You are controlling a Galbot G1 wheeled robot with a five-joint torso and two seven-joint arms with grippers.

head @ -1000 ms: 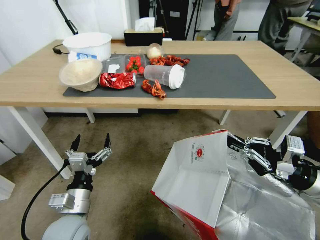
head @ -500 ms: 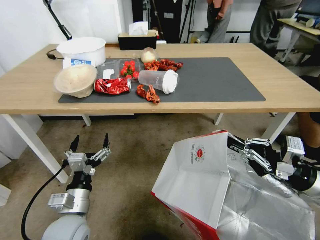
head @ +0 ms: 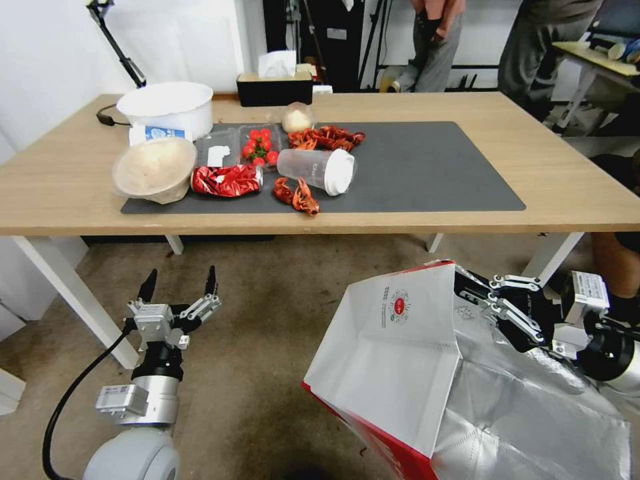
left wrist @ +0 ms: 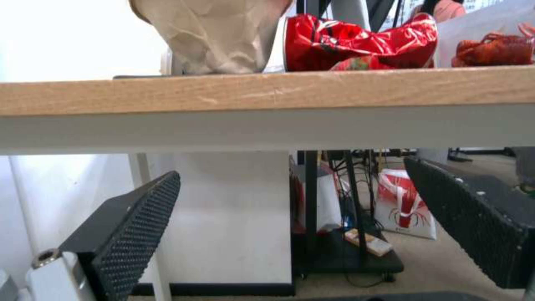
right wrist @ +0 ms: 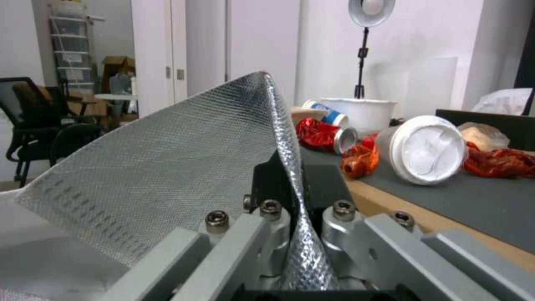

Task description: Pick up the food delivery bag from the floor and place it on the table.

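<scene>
Much of the food delivery bag [head: 393, 360] runs off the lower edge of our head view, and its silver lining hides the fingertips of the right tool [head: 467, 288], so there we cannot see where the pinch lands. The right wrist view settles it: the foil rim [right wrist: 278, 138] passes straight between the closed fingers [right wrist: 267, 184], clamped tight. The bag hangs tilted, its mouth facing us, over the floor [head: 280, 300] in front of the desk [head: 573, 193], lower than the tabletop and not resting on it. Our right arm reaches in from the right, wrist level, tool pointing left into the bag's upper edge. The left tool [head: 179, 283] stands well apart on the left, fingers spread and pointing forward, holding nothing; its wrist view looks at the desk's front edge [left wrist: 267, 90] from below.
</scene>
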